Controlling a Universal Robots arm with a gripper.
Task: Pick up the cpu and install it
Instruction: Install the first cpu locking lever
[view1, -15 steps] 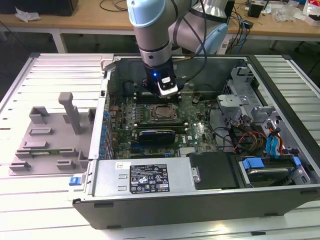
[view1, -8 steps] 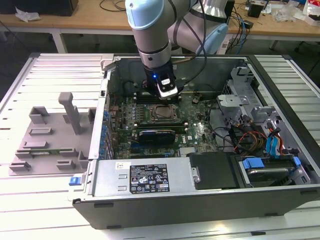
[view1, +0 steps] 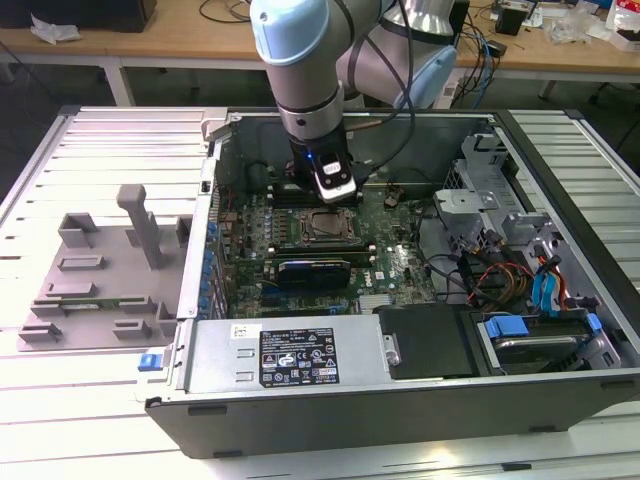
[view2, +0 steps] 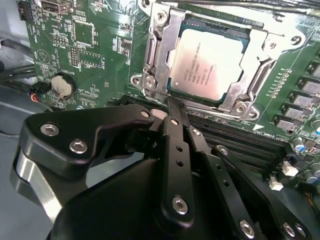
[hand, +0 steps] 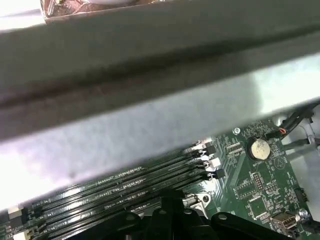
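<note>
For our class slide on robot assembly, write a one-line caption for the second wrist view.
The cpu sits in its motherboard socket, just beyond the black end effector.

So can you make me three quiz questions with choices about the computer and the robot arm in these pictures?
1. Where is the cpu?
A. On the grey fixture tray
B. In the socket frame on the motherboard
C. On the power supply

2. What colour is the motherboard?
A. Red
B. Green
C. White

3. What is the gripper carrying?
A. Nothing
B. The cpu
C. A cable

Answers:
1 B: in the second wrist view the silver chip lies inside the metal socket frame.
2 B: the board around the socket is green in all views.
3 A: the fingertips meet just short of the socket with nothing between them, while the cpu sits in the socket.
</note>
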